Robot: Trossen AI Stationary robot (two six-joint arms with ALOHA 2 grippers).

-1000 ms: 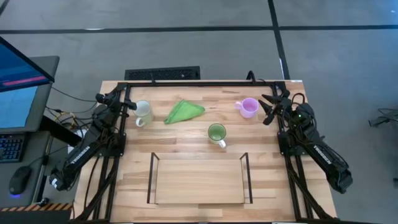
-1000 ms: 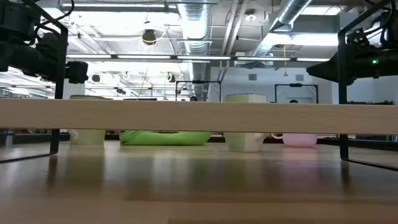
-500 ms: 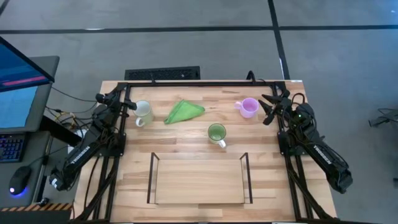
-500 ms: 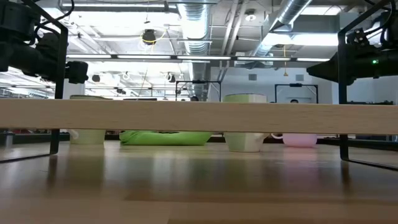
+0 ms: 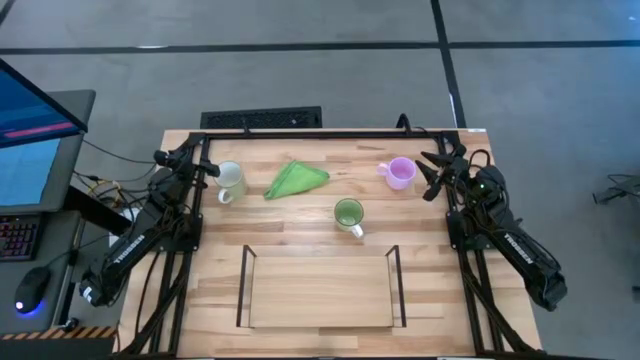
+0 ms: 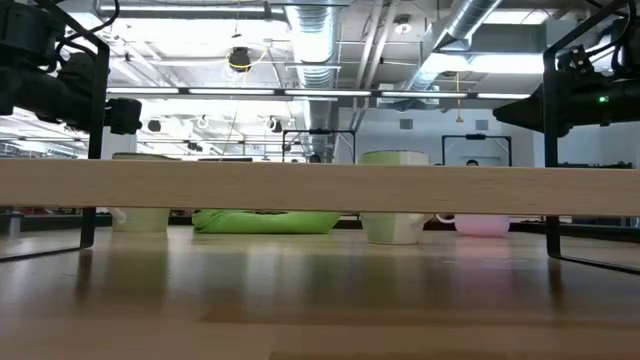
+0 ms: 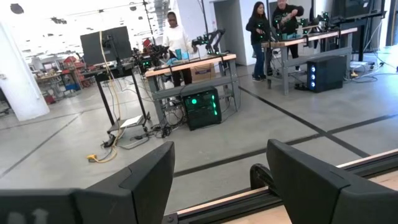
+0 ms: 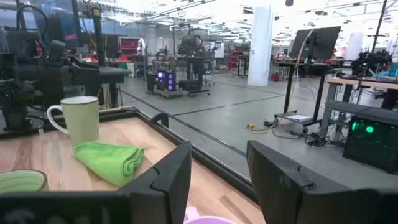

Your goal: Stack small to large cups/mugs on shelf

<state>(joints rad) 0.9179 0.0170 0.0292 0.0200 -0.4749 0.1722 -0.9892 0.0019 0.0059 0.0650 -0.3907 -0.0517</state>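
- The left gripper (image 5: 207, 167) sits at the table's (image 5: 300, 245) ten o'clock, fingers spread apart and empty, just beside the white mug (image 5: 230, 180).
- The right gripper (image 5: 430, 172) sits at two o'clock, fingers parted and empty, near the light purple mug (image 5: 400, 172).
- The green mug (image 5: 348, 214) stands near centre, with the green cloth (image 5: 297, 179) at its eleven o'clock.
- The shelf (image 5: 320, 290) lies at six o'clock with no mug on it.

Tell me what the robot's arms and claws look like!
Both arms are black and jointed, with white lettering along them. The left claw and right claw each have two chunky dark fingers. A small green light glows on the right arm.
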